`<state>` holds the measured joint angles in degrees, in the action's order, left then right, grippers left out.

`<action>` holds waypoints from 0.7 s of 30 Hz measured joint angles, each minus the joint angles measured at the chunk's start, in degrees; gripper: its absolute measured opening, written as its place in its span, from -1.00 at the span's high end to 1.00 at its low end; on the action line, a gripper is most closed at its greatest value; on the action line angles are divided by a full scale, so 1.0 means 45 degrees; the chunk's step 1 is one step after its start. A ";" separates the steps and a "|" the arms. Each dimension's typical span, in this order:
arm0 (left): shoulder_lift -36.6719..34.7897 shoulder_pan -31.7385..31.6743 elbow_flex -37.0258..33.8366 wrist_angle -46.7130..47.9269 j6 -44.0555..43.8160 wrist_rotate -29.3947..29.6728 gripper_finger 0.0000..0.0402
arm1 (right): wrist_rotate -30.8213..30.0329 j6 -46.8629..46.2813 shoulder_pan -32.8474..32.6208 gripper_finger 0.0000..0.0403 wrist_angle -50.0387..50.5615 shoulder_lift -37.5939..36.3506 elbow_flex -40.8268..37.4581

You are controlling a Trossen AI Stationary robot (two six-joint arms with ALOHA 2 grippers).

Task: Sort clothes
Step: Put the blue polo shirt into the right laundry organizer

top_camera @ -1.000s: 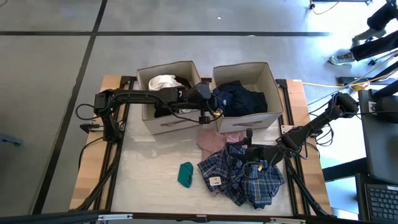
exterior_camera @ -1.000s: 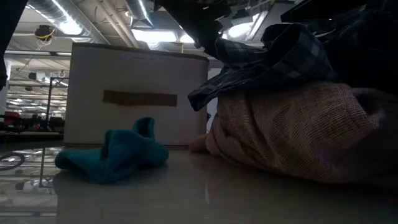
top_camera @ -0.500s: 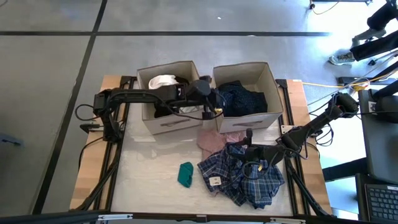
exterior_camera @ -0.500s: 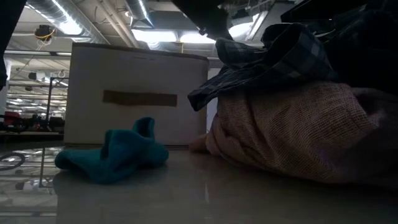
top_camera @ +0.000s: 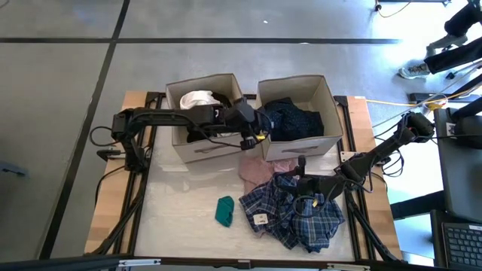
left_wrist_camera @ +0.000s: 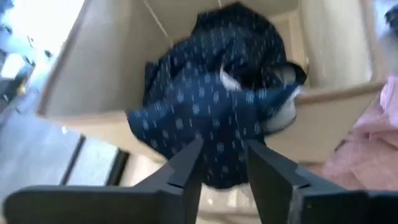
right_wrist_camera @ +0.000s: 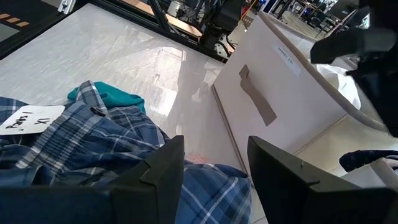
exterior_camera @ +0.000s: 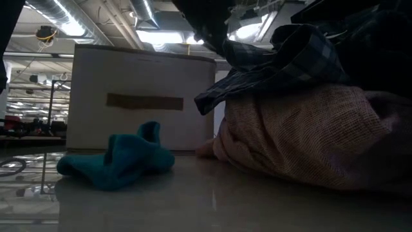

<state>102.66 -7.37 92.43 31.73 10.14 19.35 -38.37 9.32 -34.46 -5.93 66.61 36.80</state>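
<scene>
High view: the left gripper [top_camera: 260,129] hangs over the wall between the two beige boxes, at the edge of the right box [top_camera: 325,92], where the navy garment [top_camera: 295,119] lies, apparently the dark pile. The left box [top_camera: 175,94] holds a white piece [top_camera: 197,98]. The right gripper [top_camera: 303,197] hangs over the plaid garment [top_camera: 297,217], beside the pink piece [top_camera: 260,170] and teal item [top_camera: 224,210], all unsorted on the table [top_camera: 177,207].

Low view: teal item and pink piece lie crumpled on the tabletop.

Left wrist view: the fingers [left_wrist_camera: 186,168] stand apart, empty, the navy garment just beyond them.

Right wrist view: the jaws stand parted above the plaid, gripping nothing.
</scene>
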 joint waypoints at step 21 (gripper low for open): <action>0.0847 -0.0462 -0.0040 -0.0736 -0.0692 0.0160 0.25 | 0.0000 0.0000 -0.0001 0.11 -0.0088 0.0005 0.0001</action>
<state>106.48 -9.45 92.25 28.42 7.03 20.07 -38.37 9.32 -34.47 -6.32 66.63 36.81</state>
